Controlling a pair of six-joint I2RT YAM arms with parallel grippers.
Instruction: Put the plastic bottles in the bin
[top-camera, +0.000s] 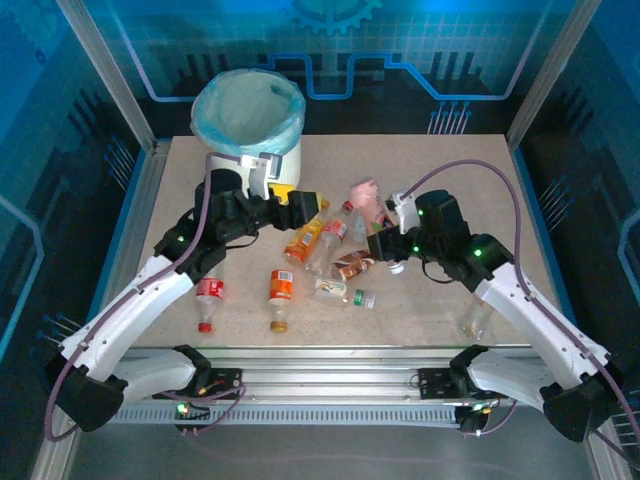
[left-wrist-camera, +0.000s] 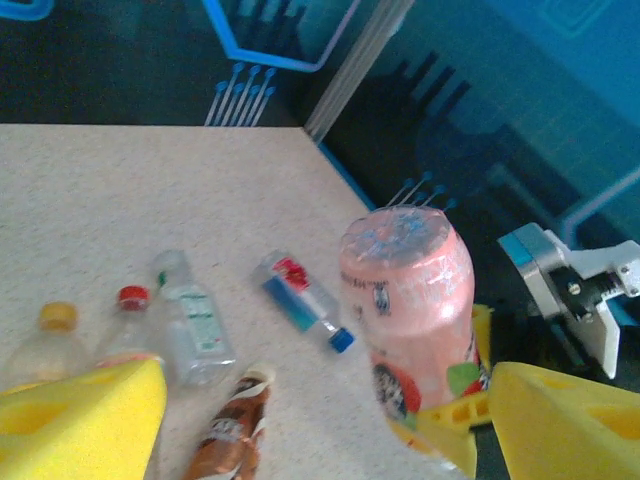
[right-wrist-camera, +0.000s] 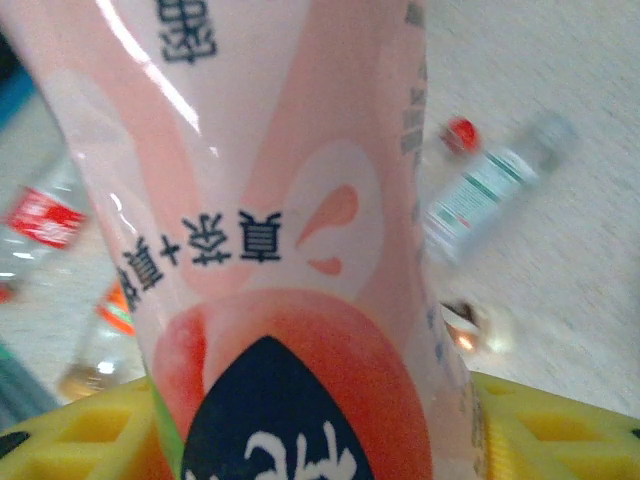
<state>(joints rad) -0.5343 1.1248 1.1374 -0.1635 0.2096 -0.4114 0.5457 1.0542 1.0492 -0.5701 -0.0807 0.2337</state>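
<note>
Plastic bottles (top-camera: 305, 240) strew beige table (top-camera: 470, 180), blue walls (top-camera: 450, 50) around; left hand (top-camera: 298, 203) spread, right hand (top-camera: 380, 218) pinching pink bottle (top-camera: 365, 192).

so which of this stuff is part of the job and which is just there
job: pink bottle, held by right gripper; red-label bottle; orange-label bottle; bin
not job: purple cable; metal frame rail

Bottles (top-camera: 281, 290) and bin (top-camera: 287, 166) on table (top-camera: 470, 190)
</note>
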